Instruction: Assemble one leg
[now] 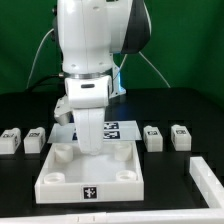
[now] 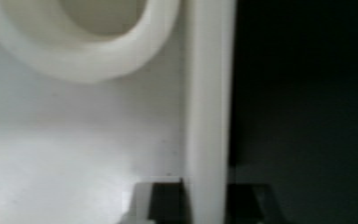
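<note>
The gripper (image 1: 92,140), its opening only narrow, is hanging over the panel (image 1: 55,183) while a leg (image 1: 153,138), likely light and stiff, is inviting a pinch across its flat sides.

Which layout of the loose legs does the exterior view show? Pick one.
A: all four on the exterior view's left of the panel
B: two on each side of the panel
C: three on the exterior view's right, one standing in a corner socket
B: two legs lie at the exterior view's left of the panel, and two more lie at its right.
</note>
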{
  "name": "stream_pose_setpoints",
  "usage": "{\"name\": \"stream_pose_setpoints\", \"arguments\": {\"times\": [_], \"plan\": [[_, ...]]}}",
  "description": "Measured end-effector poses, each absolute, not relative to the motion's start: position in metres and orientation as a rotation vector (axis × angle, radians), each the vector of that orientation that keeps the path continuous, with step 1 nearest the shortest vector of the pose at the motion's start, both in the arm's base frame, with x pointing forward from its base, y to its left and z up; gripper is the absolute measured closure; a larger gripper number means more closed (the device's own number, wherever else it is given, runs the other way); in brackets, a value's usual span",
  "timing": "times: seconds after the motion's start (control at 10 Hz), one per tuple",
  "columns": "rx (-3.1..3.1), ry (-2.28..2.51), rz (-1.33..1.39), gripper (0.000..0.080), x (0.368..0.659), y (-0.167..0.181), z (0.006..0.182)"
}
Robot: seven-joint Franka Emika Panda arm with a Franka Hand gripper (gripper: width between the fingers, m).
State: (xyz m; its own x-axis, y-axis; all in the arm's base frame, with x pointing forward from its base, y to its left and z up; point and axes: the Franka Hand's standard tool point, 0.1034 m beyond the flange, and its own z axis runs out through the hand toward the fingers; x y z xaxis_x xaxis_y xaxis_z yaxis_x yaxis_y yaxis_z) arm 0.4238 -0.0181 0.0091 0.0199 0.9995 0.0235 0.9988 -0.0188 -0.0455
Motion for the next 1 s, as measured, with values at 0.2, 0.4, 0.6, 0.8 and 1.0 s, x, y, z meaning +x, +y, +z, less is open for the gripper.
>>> {"name": "stream_pose_setpoints", "arguments": {"times": [0.2,0.4,0.6,0.8,1.0], "plan": [[-2.208,-2.166,0.023,0.0741,0.424,-0.018,0.009],[-2.208,-2.166,0.022,0.0741,0.424,-0.018,0.009],[-2.208,-2.166,0.022,0.0741,0.424,-0.018,0.009],[-2.221,-2.155,0.018,0.0741,0.427,-0.016,0.01],[-2.247,-2.137,-0.011,0.0741,0.442,0.004,0.013]]}}
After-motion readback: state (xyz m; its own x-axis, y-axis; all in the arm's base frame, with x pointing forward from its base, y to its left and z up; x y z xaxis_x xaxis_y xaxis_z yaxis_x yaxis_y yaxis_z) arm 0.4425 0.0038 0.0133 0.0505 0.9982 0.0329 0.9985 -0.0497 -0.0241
